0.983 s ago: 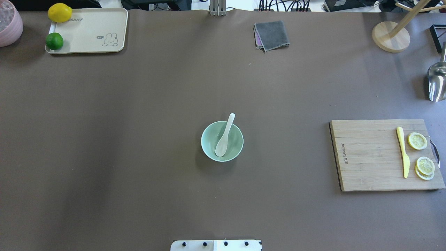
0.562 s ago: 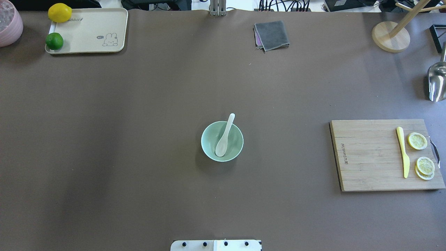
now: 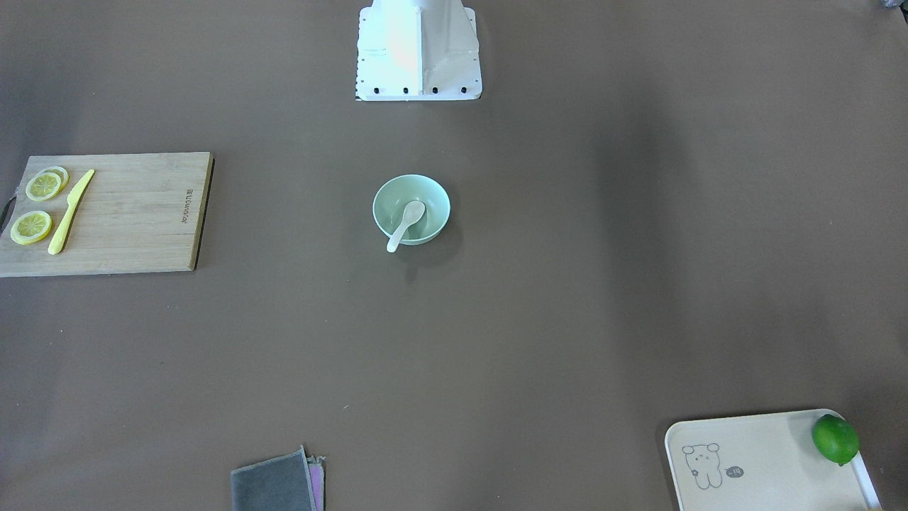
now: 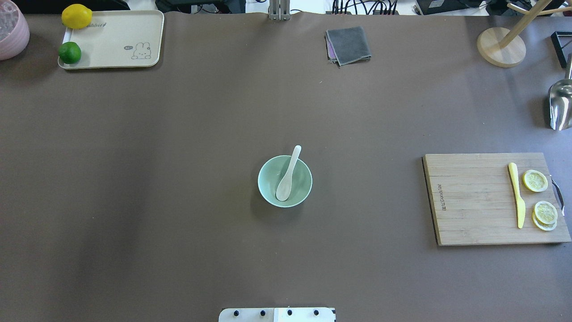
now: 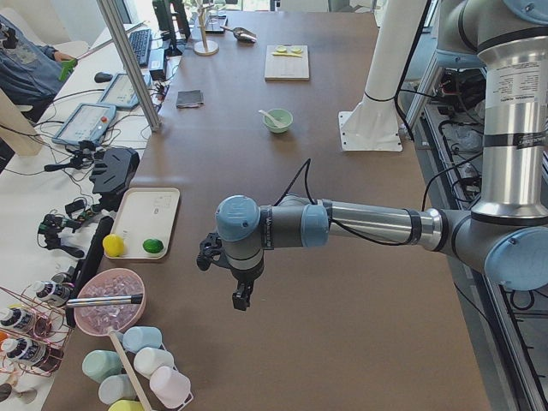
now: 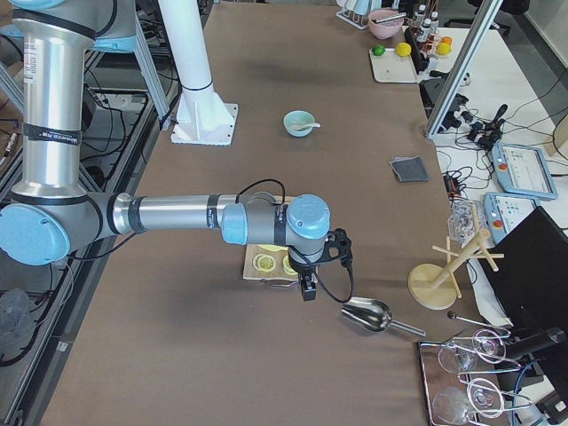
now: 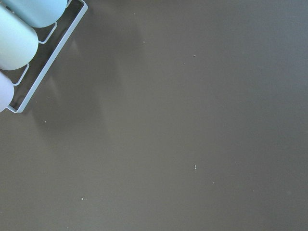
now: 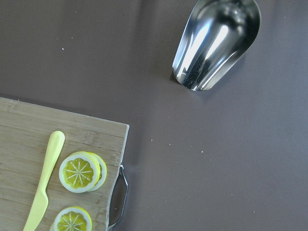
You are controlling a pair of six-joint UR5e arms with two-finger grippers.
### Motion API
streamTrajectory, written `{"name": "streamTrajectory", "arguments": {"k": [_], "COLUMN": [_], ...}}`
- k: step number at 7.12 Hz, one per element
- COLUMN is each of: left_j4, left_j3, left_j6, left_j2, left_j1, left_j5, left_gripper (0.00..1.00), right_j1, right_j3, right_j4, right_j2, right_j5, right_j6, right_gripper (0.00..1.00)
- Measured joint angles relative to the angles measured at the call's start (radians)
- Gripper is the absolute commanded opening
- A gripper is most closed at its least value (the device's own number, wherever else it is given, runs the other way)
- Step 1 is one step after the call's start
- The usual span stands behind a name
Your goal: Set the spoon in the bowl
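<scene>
The white spoon [image 4: 288, 174] lies in the pale mint-green bowl [image 4: 270, 184] at the middle of the table. Its scoop rests inside and its handle leans over the far rim. Both also show in the front view, spoon [image 3: 406, 221] and bowl [image 3: 397, 195]. Neither gripper is near them. My left gripper [image 5: 242, 300] hangs over the table's left end, seen only in the exterior left view. My right gripper [image 6: 308, 291] hangs over the cutting board's end, seen only in the exterior right view. I cannot tell whether either is open or shut.
A wooden cutting board [image 4: 473, 201] at the right holds a yellow knife [image 4: 516, 194] and lemon slices [image 4: 535, 180]. A metal scoop [image 4: 561, 105] and a wooden stand [image 4: 500, 47] are far right. A grey cloth [image 4: 348, 44] lies at the back. A tray [image 4: 116, 40] holds a lemon and a lime.
</scene>
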Motion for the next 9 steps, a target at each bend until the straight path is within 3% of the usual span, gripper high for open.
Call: {"name": "streamTrajectory", "arguments": {"k": [9], "left_j4": [-0.001], "left_j3": [-0.03], "left_j6": [-0.002], "left_j2": [0.006], "left_j1": [-0.003], "left_j5": [0.008], "left_gripper": [0.98], "right_j1": [0.0], "right_j3": [0.0], "right_j4": [0.0], "right_j2": [-0.006], "right_j5": [-0.004], "right_j6": [-0.001], "right_gripper": [1.0]}}
